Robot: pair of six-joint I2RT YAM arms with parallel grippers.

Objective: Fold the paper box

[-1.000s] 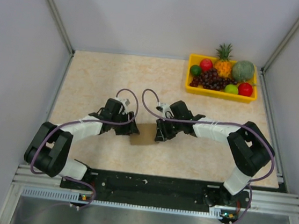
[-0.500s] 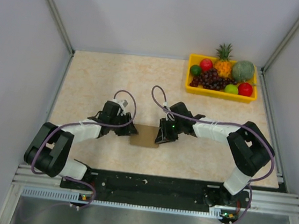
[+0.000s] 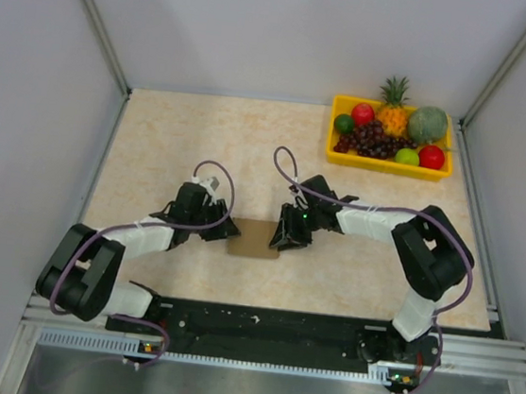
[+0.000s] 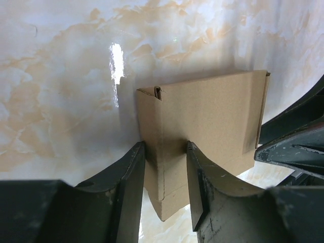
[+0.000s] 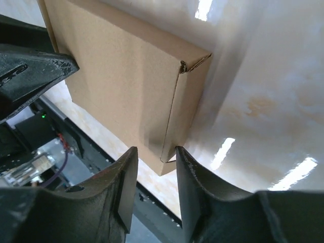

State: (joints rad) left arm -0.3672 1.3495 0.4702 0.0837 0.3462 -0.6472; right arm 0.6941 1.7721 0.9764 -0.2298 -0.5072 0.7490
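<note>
The paper box [image 3: 255,239] is a small flat brown cardboard box lying on the marble table between my two grippers. My left gripper [image 3: 224,230] is at its left end. In the left wrist view its fingers [image 4: 132,172] straddle the box [image 4: 212,116] at a near corner, one against the narrow end wall and one on the broad face. My right gripper [image 3: 284,237] is at the right end. In the right wrist view its fingers [image 5: 188,172] stand either side of the bottom corner of the box [image 5: 121,86], touching it.
A yellow fruit tray [image 3: 386,165] with a pineapple, grapes and other fruit stands at the back right. Grey walls close the table on three sides. The black base rail [image 3: 267,329] runs along the near edge.
My left gripper has stayed at the box's left end and its jaws have narrowed. The right gripper has shifted slightly, and the box has turned square to the table edge.
</note>
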